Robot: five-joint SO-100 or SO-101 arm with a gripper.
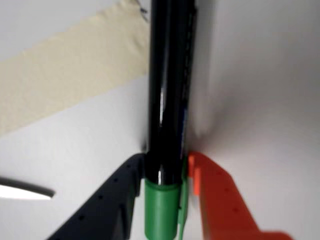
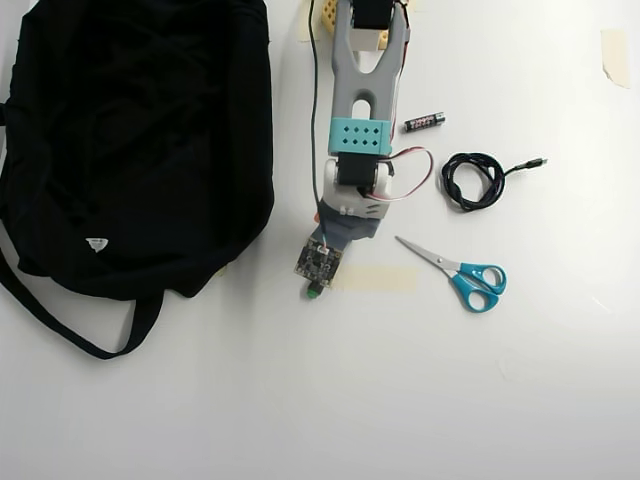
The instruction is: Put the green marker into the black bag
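1. Between the fingers: in the wrist view the tool (image 1: 167, 175) is clenched on the green marker (image 1: 169, 100), the dark finger (image 1: 107, 205) pressing the barrel from the view's left and the orange finger (image 1: 220, 200) from its right. The grip sits just where the black barrel meets the bright green cap.

2. Along the marker: its long axis runs straight away from the tool, the cap farthest from the camera and the barrel reaching off towards the top of the wrist view. It reads as lying roughly level over the white counter (image 1: 260, 75), though whether the far end touches the surface cannot be told.

3. Just past the tool: a strip of beige tape (image 1: 65, 80) lies on the counter beside the barrel. In the overhead view the same tape (image 2: 378, 278) sits just right of the wrist, where only a speck of the marker's green (image 2: 314, 293) shows under the camera board.

4. Farther out: the black bag (image 2: 140, 140) lies to the left of the tool in the overhead view, its near edge close by, no other object between them. The coming move looks like a carry leftward over the bag.

5. On the opposite side, well clear: scissors (image 2: 455, 270), a coiled cable (image 2: 470, 180) and a small battery (image 2: 424, 122).
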